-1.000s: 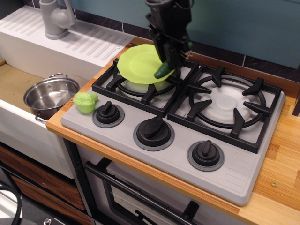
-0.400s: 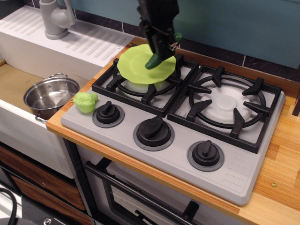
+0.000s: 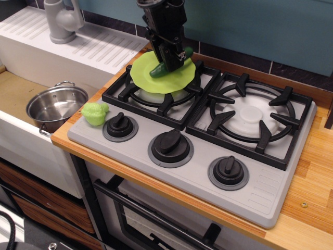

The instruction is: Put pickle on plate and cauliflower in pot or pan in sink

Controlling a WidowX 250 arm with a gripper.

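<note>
The dark green pickle (image 3: 160, 69) is held tilted in my gripper (image 3: 169, 61), low over the lime-green plate (image 3: 156, 80). The plate rests on the rear-left burner grate. The gripper is shut on the pickle; the pickle's lower end is near or touching the plate, I cannot tell which. The pale lime-green cauliflower (image 3: 94, 112) lies on the stove's front-left corner beside a knob. The shiny steel pot (image 3: 56, 105) stands in the sink (image 3: 18, 94) at the left, empty.
Three black knobs (image 3: 170, 143) line the stove's front. The right burner grate (image 3: 252, 119) is bare. A grey tap (image 3: 62, 20) stands on the ribbed drainboard (image 3: 99, 47). A wooden counter (image 3: 315, 172) runs along the right.
My gripper has moved left with the pickle, from the plate's right rim to over the plate's middle. The cauliflower and the pot have not moved.
</note>
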